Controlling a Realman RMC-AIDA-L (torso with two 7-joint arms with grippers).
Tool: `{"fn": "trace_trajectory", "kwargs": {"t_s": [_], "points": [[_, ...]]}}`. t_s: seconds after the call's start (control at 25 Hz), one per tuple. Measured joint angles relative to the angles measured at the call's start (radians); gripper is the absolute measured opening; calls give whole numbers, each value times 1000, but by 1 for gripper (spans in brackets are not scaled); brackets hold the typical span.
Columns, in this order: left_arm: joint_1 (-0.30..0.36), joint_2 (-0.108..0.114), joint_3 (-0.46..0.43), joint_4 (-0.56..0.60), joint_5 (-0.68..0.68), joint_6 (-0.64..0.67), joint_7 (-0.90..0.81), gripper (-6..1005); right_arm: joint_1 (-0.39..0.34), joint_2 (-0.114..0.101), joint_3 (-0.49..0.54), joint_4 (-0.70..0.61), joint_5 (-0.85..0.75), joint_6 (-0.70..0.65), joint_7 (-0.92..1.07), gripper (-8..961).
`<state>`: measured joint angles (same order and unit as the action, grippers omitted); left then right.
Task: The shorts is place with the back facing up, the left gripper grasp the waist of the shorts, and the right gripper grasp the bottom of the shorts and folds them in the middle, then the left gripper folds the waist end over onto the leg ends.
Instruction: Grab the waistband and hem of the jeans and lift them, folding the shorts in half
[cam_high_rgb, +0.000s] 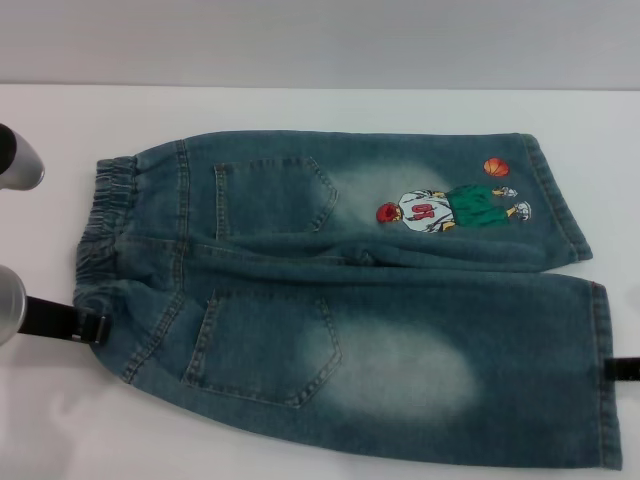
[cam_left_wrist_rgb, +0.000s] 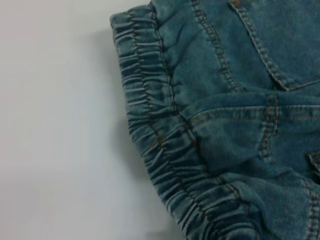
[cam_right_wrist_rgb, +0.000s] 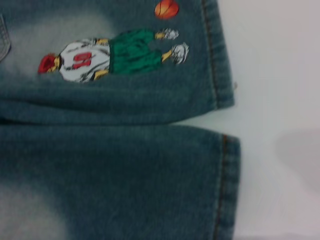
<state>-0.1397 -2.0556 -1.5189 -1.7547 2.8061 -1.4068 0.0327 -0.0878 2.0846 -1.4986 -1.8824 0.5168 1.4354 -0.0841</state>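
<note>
Left gripper (cam_high_rgb: 88, 325) at the near corner of the waist of the shorts (cam_high_rgb: 108, 225), finger state impossible to tell. Shorts (cam_high_rgb: 340, 290) flat, pockets up, unfolded on the white table (cam_high_rgb: 320, 105); first grasps seemingly pending. Right gripper (cam_high_rgb: 622, 368) just beside the bottom of the shorts (cam_high_rgb: 600, 375), likewise unclear; next, firm pinches on both ends before the lengthwise fold.

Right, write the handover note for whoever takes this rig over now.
Left gripper: at the near corner of the waist, on the robot's left; grasp not confirmed.
Right gripper: only its tip shows, by the near leg hem; state unclear.
The shorts lie flat on the white table, pockets up, waist to the robot's left, hems to its right, the basketball-player print on the far leg.
Done: nothing folded.
Left: grasp waist and hems, fold in the middle, then fold waist onto leg ends.
</note>
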Motion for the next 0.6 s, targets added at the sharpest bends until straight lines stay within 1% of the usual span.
{"fn": "trace_trajectory", "kwargs": {"t_s": [0.2,0.6], "points": [[-6,-2,4,9,0,6,3,219,-9,2,-28,5,1,6,6,676],[-8,-3,6,26,-2,17,6,208,-16,3,-52,27,16,18,11,675]]}}
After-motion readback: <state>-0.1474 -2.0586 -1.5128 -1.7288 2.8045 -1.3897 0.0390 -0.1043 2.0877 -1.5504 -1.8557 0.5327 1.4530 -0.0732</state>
